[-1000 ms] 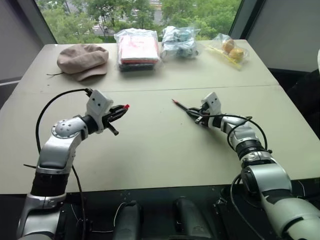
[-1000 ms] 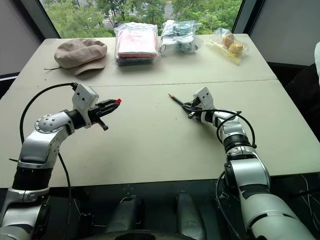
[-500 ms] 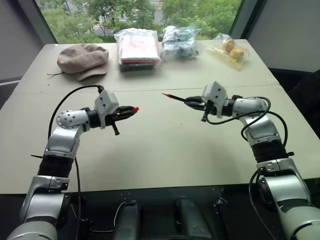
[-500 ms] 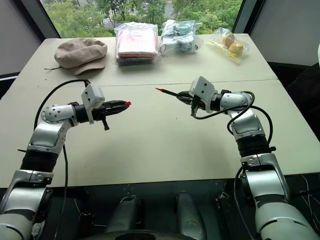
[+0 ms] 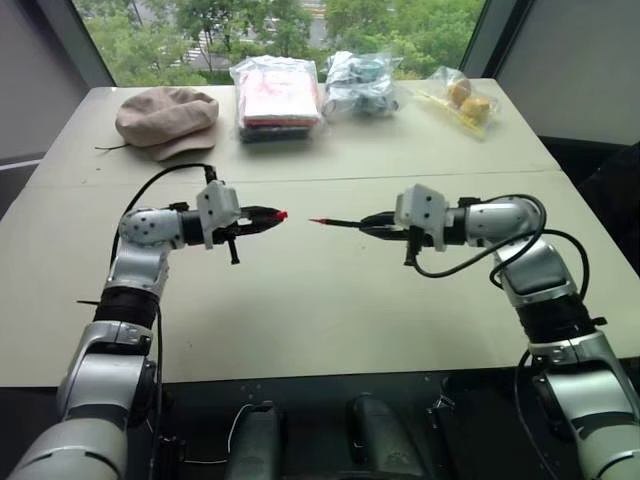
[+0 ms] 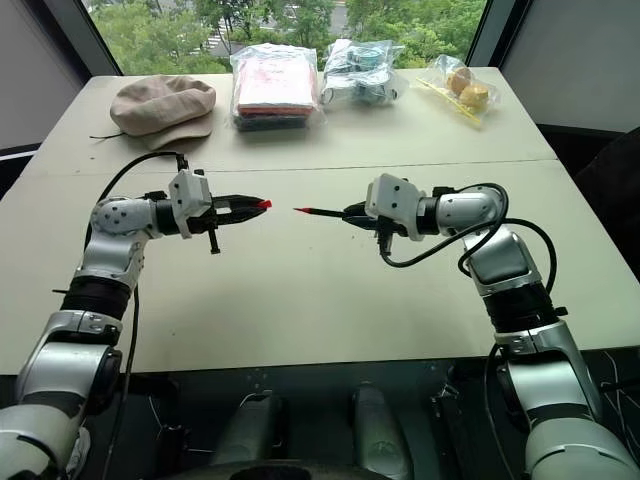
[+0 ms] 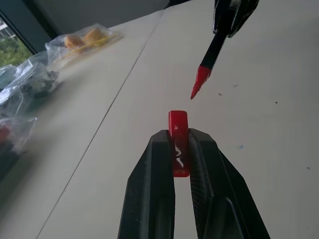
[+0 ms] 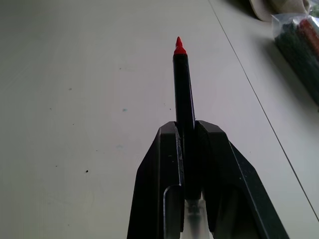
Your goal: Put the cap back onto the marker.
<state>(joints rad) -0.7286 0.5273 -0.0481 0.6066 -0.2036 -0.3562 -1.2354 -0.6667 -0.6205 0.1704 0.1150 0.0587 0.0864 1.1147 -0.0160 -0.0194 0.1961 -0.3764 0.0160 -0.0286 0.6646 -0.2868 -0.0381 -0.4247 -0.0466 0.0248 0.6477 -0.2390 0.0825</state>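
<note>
2 grippers above the table (image 5: 330,300), left gripper (image 5: 272,215) clamping the cap (image 5: 282,214), right gripper (image 5: 368,222) pinching the marker (image 5: 338,222), tips near, apart

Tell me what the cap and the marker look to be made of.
The cap: probably glossy red plastic; smooth, with highlights along its edge. The marker: likely black plastic barrel, smooth with a soft sheen; its red tip looks matte, possibly felt.

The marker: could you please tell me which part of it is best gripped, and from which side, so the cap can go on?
Grip the black barrel at its rear, coming from behind the end opposite the red tip. The marker is slim and straight, so fingers closing across the barrel, as the right gripper does, leave the tip end bare, pointing toward the cap held by the left gripper.
</note>
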